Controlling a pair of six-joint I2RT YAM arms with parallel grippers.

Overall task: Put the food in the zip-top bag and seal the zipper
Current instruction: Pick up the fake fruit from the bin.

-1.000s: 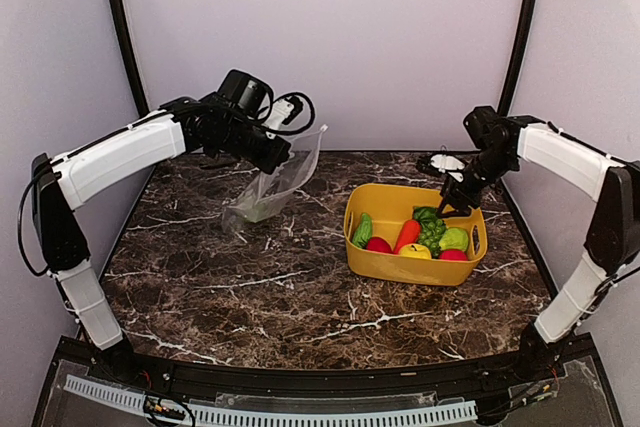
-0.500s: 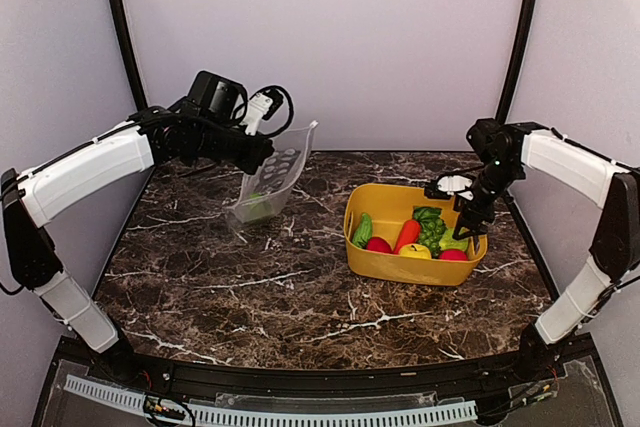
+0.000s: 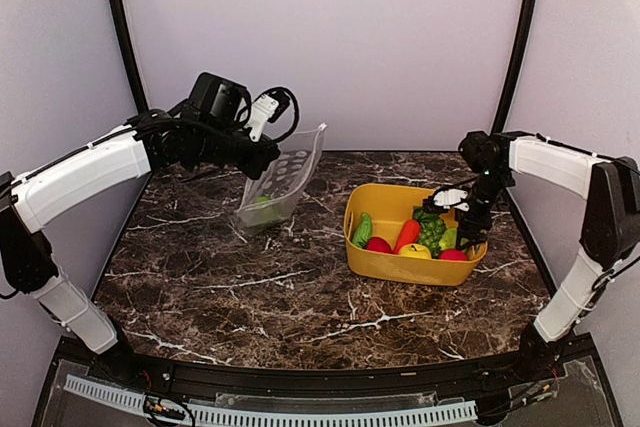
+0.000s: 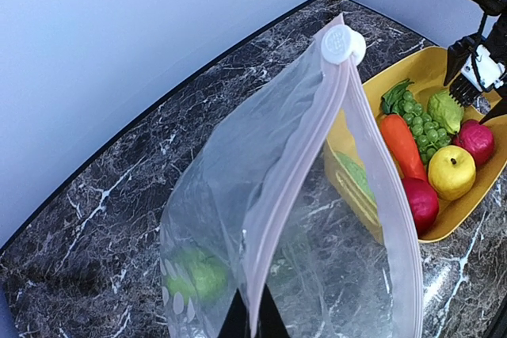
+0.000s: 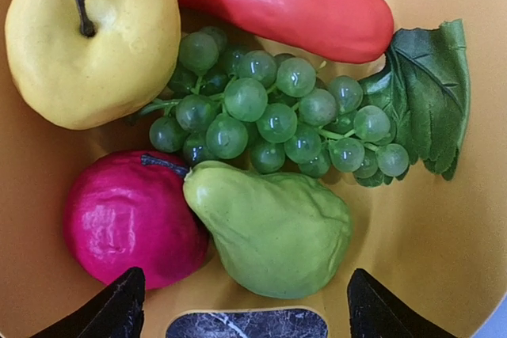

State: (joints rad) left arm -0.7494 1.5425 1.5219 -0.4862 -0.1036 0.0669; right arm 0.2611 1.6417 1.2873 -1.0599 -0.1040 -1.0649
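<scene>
Green food point(image 4: 196, 275) blurry inside zip-top bag point(image 4: 261, 172)

A dark brown marble-look table point(image 3: 300, 292) with white veins spreads across the scene. Plain pale lilac walls point(image 3: 330, 37) close it in far, left and right, with black posts point(image 3: 119, 27) in both far corners. Lighting is even.

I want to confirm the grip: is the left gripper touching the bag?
Touching. In the left wrist view the left gripper pinches the bag by its pinkish zipper strip, no gap either side.
</scene>
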